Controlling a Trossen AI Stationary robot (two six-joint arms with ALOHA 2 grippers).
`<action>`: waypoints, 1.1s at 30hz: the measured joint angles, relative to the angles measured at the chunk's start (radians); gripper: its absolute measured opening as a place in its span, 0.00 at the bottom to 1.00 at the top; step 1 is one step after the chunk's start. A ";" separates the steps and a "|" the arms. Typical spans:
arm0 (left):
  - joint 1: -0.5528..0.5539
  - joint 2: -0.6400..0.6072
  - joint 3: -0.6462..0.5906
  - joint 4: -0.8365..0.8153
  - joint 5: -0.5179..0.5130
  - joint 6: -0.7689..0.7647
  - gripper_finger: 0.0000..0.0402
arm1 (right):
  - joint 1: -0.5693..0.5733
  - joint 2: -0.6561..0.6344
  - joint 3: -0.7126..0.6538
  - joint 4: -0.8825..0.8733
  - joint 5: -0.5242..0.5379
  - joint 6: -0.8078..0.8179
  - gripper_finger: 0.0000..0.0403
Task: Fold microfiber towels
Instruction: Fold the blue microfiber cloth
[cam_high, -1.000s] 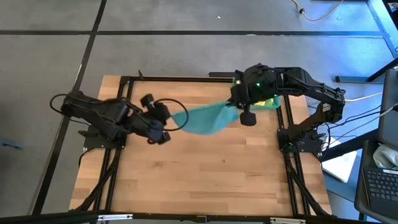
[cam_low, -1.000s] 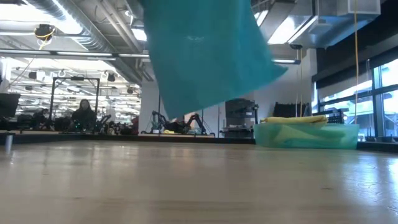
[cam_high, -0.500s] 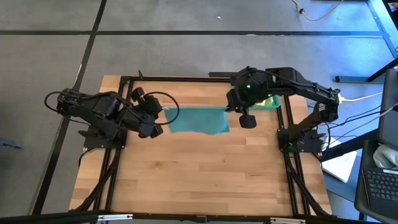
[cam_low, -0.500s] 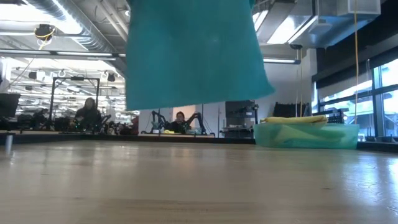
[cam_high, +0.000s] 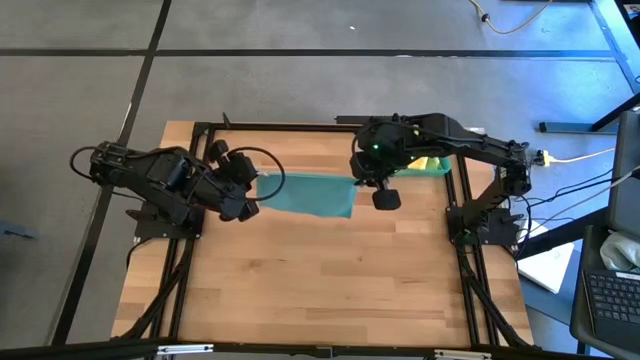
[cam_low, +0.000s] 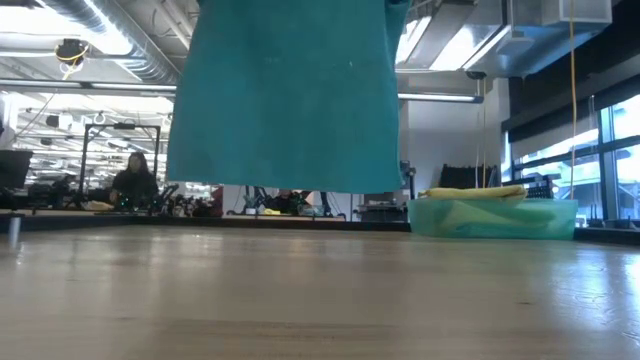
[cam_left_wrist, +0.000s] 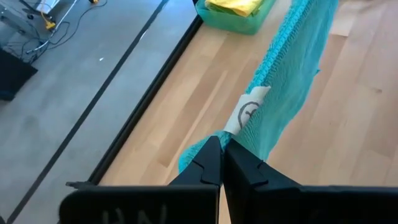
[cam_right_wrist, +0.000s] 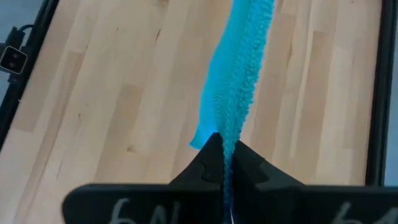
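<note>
In your low view the teal towel (cam_low: 285, 95) runs off at 12 o'clock, so neither pincer shows there. The person (cam_low: 133, 180) far behind, toward 9 o'clock, is too small to make out.

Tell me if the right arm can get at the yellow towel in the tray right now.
Probably not: the right gripper is shut on the teal towel, stretched in the air to the left gripper. The yellow towel lies uncovered in the tray, near that arm.
</note>
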 joint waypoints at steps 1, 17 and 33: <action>0.000 -0.002 0.000 -0.008 -0.001 0.000 0.00 | -0.001 0.001 0.000 0.002 0.000 -0.004 0.01; 0.146 0.007 -0.031 -0.083 -0.038 0.037 0.00 | -0.088 0.018 -0.064 0.112 0.260 0.018 0.01; -0.065 0.008 -0.496 0.431 0.471 -0.309 0.00 | 0.087 0.021 -0.632 0.340 -0.425 0.210 0.01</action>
